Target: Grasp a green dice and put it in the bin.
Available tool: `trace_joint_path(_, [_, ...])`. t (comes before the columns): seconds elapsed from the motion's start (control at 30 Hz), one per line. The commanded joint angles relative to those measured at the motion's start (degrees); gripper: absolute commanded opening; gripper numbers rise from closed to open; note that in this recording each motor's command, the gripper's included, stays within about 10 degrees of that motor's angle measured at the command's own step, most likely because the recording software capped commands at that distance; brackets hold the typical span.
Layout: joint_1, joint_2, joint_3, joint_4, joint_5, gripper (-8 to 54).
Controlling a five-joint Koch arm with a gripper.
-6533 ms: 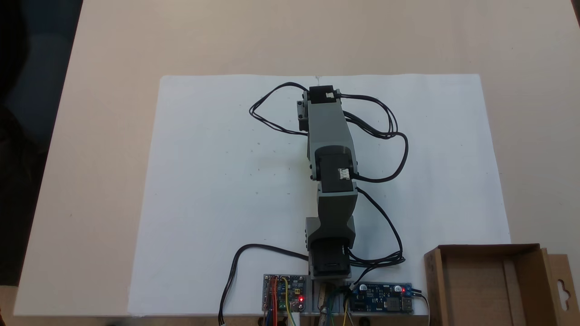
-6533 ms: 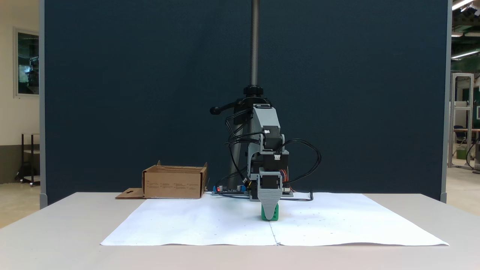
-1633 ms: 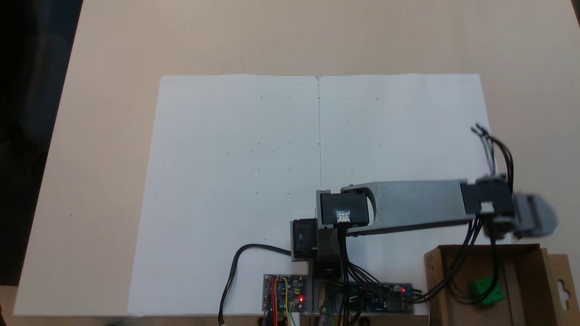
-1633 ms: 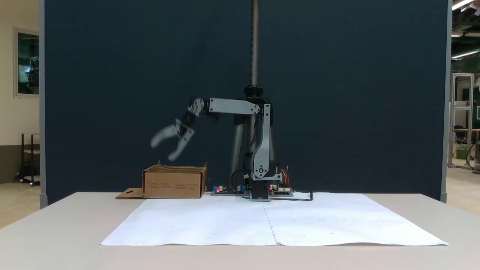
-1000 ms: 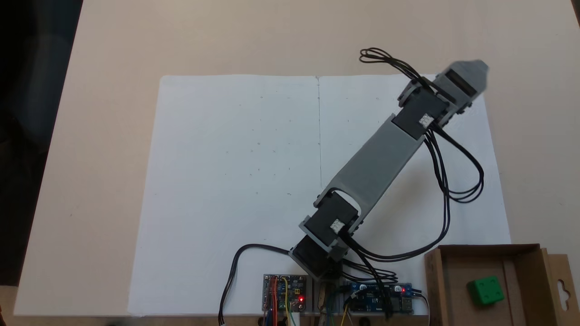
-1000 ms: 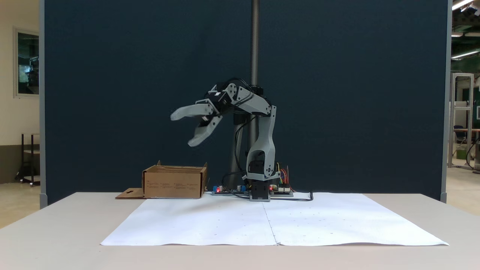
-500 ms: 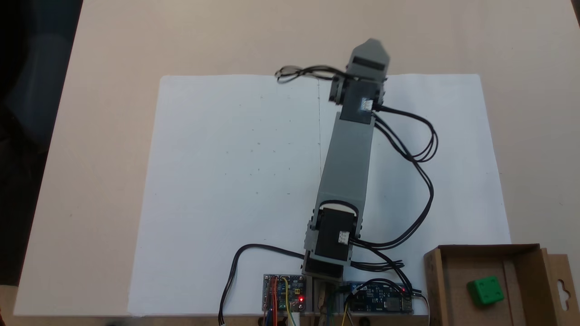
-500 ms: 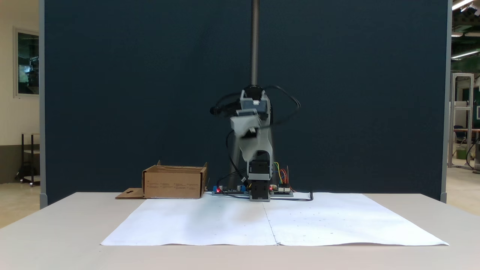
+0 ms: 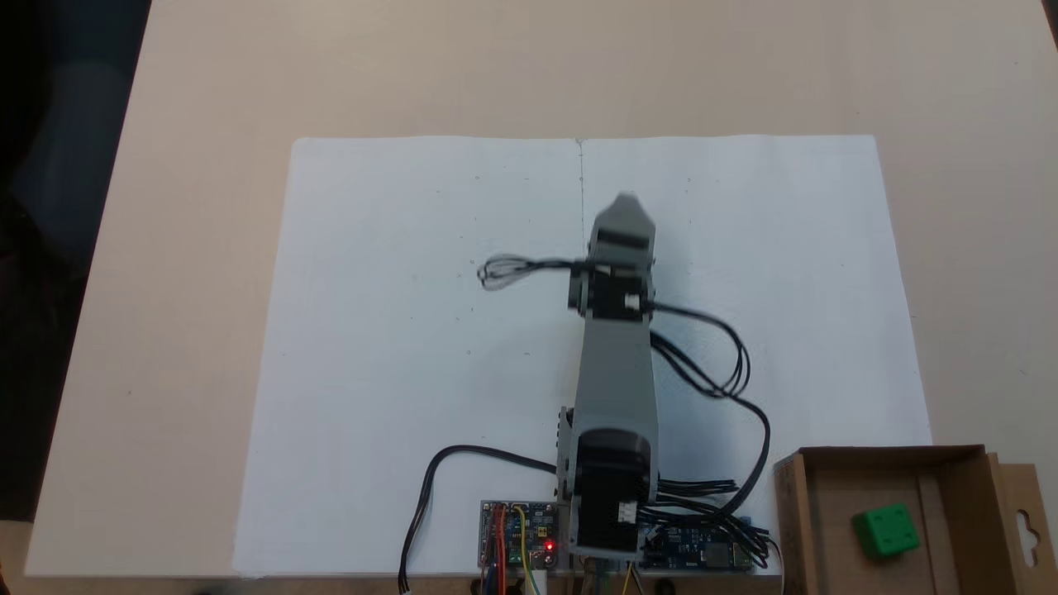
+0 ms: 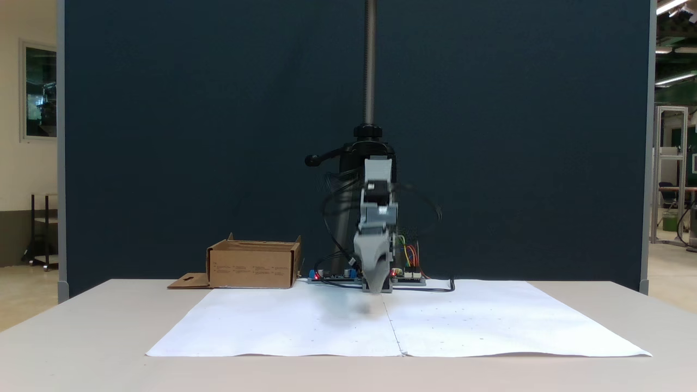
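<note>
- In a fixed view from above, the green dice (image 9: 886,530) lies on the floor of the bin (image 9: 795,512), right of the box's middle and touching none of the walls.
- The bin sits at the lower right corner of that view, over a corner of the white paper sheet (image 9: 397,330), with its hang-hole flap (image 9: 1029,529) spread to the right.
- The arm (image 9: 616,372) reaches straight out over the sheet, well apart from the bin, and the gripper (image 9: 626,207) points away from the base.
- In a fixed view from the front, the gripper (image 10: 374,286) hangs nose-down just above the sheet, blurred.
- One jaw hides the other in both fixed views, so whether the fingers are parted or closed cannot be told.
</note>
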Motion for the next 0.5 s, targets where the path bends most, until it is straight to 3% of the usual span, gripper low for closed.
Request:
trace_joint_path(0.0, [0.0,3.1,2.8,-9.5,3.3,44.4])
trace_joint_path(0.23, [-1.2,6.9,19.6,-23.0,0.1,44.1])
trace_joint_path(0.47, [-1.1,9.9,26.0,-40.5,0.2,44.2])
